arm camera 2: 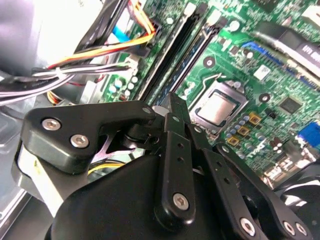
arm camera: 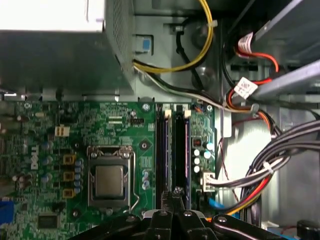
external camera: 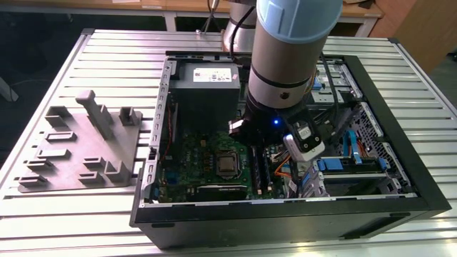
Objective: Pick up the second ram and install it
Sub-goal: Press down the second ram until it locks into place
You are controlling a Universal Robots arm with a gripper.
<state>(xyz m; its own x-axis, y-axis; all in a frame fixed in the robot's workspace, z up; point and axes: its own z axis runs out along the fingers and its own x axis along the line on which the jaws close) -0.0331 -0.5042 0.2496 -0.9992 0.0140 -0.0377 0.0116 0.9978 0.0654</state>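
Gripper (arm camera: 176, 200) hangs low over the motherboard (arm camera: 120, 130), its fingers drawn together with nothing between them. Directly beneath, the second ram (arm camera: 181, 150) stands in its slot beside the first stick (arm camera: 161, 150); seating looks done, though latching can't be confirmed.

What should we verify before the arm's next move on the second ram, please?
1. Position: gripper above the memory slots: ok.
2. Alignment: second ram lies along its slot: ok.
3. Seating: second ram pushed fully home: cannot tell.
4. Latches: slot latches closed: cannot tell.
5. Clearance: cables lie apart from the memory slots: ok.
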